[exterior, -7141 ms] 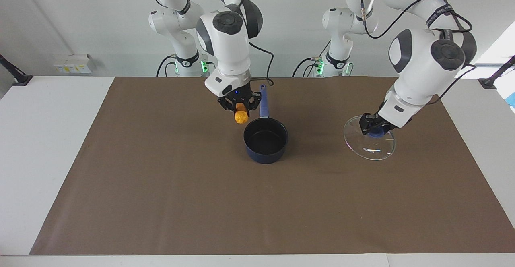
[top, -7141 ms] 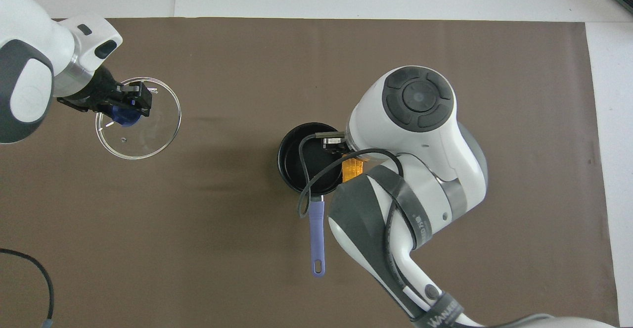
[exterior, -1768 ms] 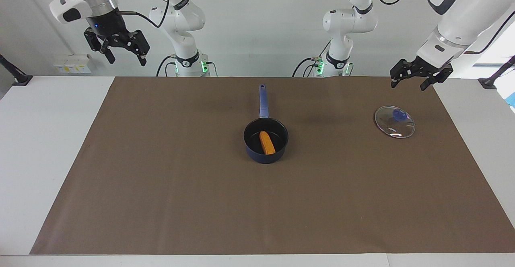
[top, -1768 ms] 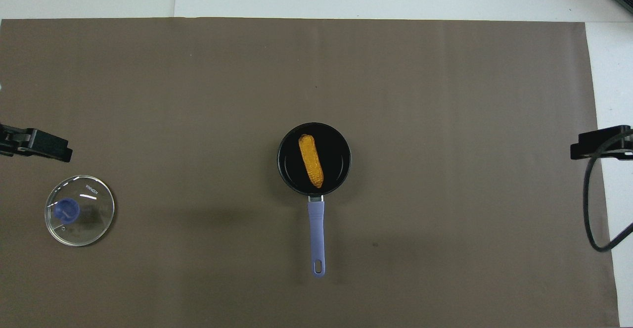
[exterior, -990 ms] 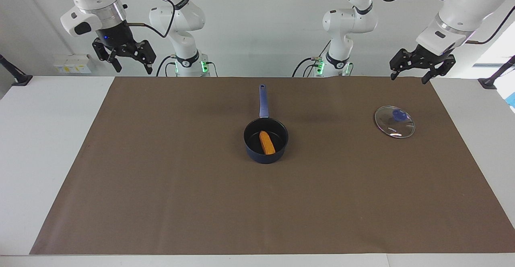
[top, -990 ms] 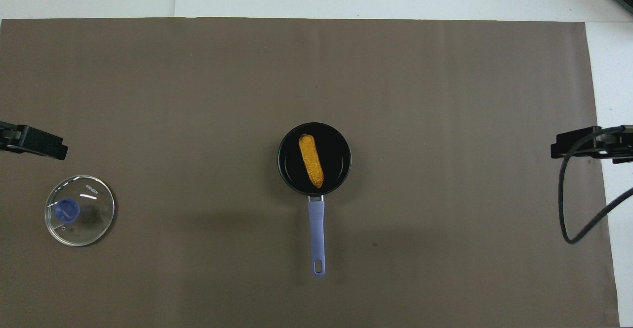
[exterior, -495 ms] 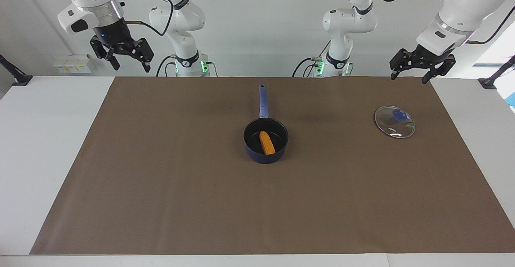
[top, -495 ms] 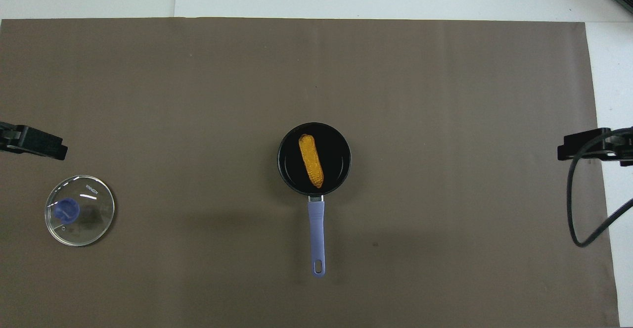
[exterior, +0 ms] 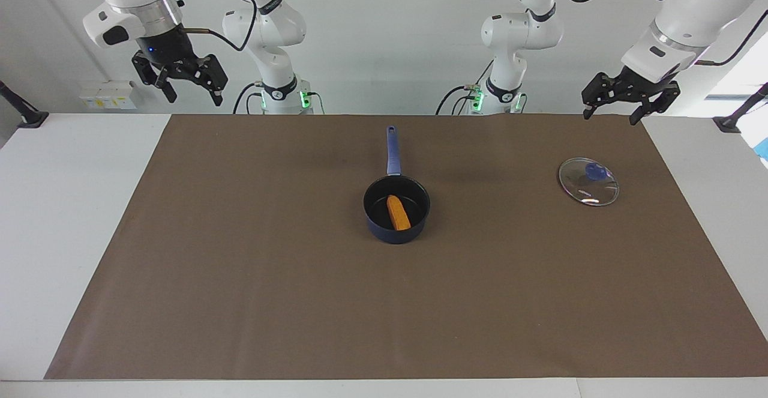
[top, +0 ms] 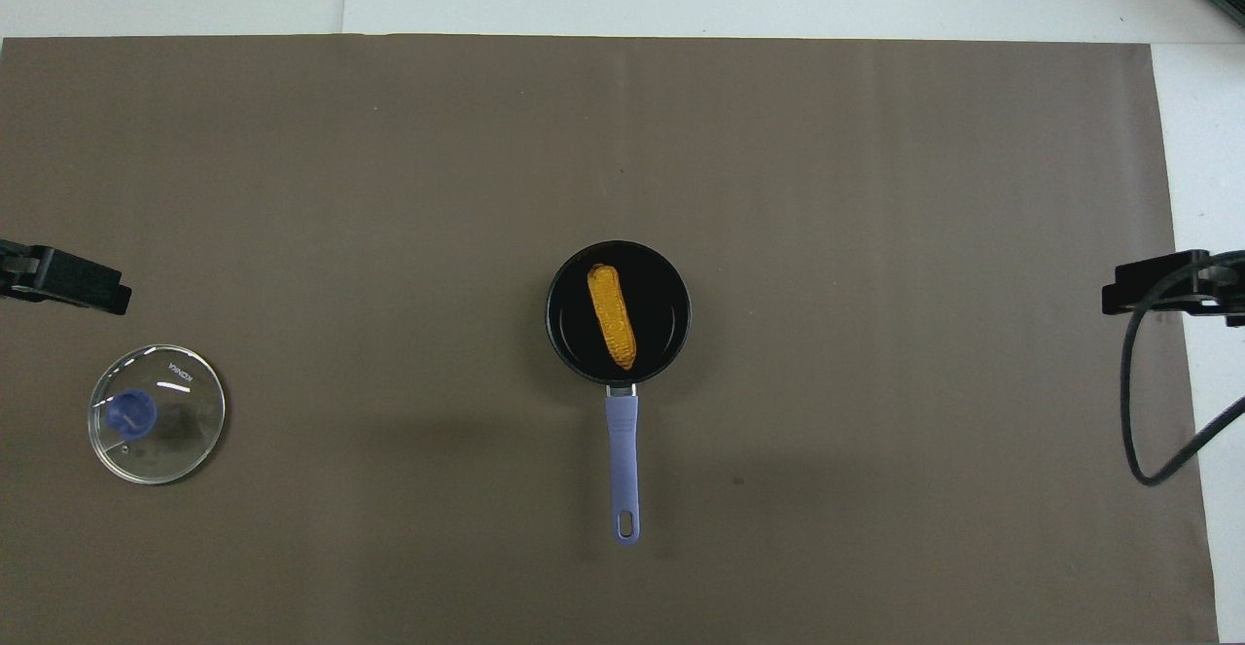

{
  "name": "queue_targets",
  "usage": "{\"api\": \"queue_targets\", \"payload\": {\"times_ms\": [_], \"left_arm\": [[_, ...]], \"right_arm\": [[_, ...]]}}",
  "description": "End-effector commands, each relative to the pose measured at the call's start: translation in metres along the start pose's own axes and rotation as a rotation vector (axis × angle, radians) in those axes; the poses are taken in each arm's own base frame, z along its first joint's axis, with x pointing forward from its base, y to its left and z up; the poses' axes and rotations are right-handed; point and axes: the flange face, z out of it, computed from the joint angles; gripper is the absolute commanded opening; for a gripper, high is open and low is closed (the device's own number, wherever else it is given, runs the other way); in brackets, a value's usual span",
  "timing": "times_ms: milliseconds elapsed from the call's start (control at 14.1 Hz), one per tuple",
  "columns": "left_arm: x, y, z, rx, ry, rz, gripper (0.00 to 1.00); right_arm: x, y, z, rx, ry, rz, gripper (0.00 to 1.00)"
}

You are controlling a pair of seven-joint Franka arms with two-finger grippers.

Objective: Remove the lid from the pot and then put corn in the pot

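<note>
Brown matting (exterior: pixel 252 278) covers the white table, and the pot (exterior: pixel 396 222) sits at its middle with the long handle pointing toward the robots. Inside it lies the corn (exterior: pixel 398 212), flat on the black base, so by the look of things both steps are done. Well apart from the pot, toward the left arm's end, the lid (exterior: pixel 588 189) rests flat on the mat, knob up.

Both arms wait raised: the left gripper (exterior: pixel 619 108) hangs over the mat's edge near the lid, the right gripper (exterior: pixel 189 90) over the table's edge at its own end, each with fingers spread and nothing between them.

If the lid had to be moved, its glass is likely slick and breakable; the blue knob is the sensible hold. The corn looks light, firm and bumpy, best pinched across its middle
</note>
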Motion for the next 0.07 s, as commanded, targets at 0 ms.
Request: {"api": "queue_targets", "payload": {"times_ms": [0], "left_arm": [[-0.0012, 0.0015, 0.0001, 0.009, -0.011, -0.001, 1.0]], "right_arm": [[0.0014, 0.0017, -0.0016, 0.0, 0.003, -0.006, 1.0]]}}
